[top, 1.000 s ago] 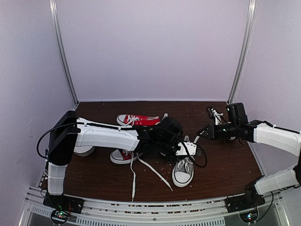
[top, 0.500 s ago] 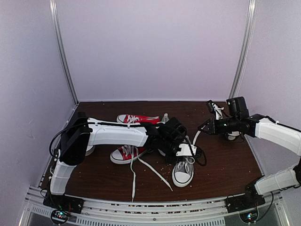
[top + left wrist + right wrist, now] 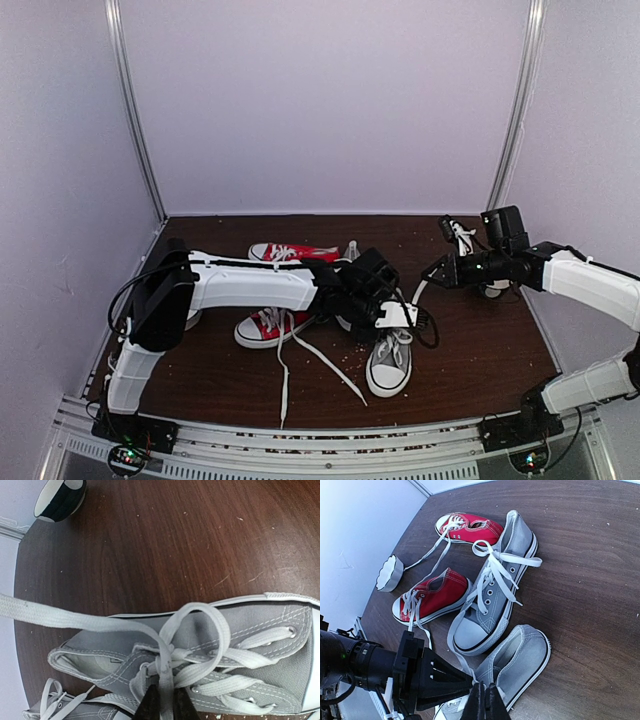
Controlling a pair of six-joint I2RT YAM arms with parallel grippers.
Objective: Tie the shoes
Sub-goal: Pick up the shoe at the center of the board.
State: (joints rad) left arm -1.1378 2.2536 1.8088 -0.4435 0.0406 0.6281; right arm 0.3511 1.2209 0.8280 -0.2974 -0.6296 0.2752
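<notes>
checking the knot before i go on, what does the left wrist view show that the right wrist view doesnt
Only left wrist: the lace loop up close, and the left tool pinching a lace strand. Only right wrist: the red sneakers, the right tool shut on a lace end, and the second grey sneaker whole. Both: the grey sneaker being tied, its white laces, the brown table.
</notes>
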